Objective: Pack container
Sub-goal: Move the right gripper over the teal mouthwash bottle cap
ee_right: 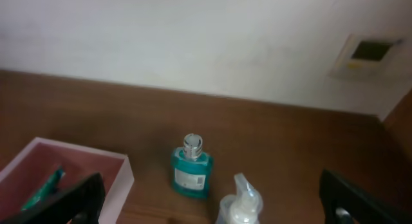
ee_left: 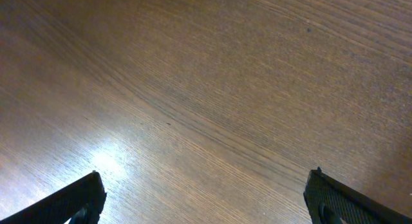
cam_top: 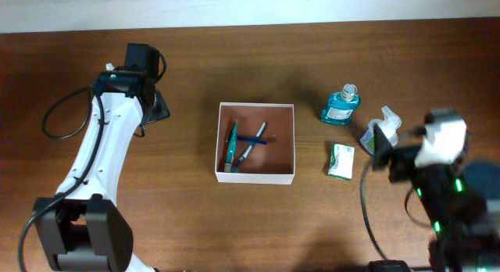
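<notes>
The container (cam_top: pixel 255 177) sits mid-table, well apart from both pairs of jaws. It is square, so it has no long axis to line up with. A few thin blue and teal sticks (cam_top: pixel 251 141) already lie in it, two slanting roughly front to back and one lying across them.

From the right gripper (ee_right: pixel 211 185) the container lies low and off to the left, with its near corner just beyond the left finger. These jaws are spread wide and hold nothing. A clear white-topped bottle (ee_right: pixel 241 201) stands upright between them, and a blue bottle (ee_right: pixel 191 167) stands upright just ahead. A green-and-white packet (cam_top: pixel 341 160) lies flat between this gripper and the container.

The left gripper (ee_left: pixel 205 179) is also wide open and empty over bare table (ee_left: pixel 206 69), the container off to its right. I judge the right arm better placed, since every loose item is beside it.

The blue bottle has a pale label and the packet has print, but both are too small to read.
</notes>
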Available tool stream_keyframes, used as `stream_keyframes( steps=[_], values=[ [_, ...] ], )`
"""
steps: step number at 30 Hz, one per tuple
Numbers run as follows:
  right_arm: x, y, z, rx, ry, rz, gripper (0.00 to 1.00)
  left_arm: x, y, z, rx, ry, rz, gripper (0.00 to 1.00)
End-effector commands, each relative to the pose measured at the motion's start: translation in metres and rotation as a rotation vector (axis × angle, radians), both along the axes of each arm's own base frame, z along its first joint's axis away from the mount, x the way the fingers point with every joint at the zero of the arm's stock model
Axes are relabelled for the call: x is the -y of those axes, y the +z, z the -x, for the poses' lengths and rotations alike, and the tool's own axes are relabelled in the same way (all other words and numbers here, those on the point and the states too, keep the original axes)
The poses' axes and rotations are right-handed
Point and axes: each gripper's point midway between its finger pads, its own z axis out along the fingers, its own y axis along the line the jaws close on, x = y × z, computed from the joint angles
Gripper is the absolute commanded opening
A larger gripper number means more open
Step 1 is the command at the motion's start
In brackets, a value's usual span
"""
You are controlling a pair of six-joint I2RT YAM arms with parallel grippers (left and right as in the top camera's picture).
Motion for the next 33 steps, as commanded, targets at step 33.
stream_keyframes(
  steps=[33],
  values=[
    [-0.014, -0.126, -0.152, -0.361, 0.045, -0.088, 0.96, -0.003, 0.008, 0.0, 0.019, 0.003, -0.013, 0.99]
  ],
)
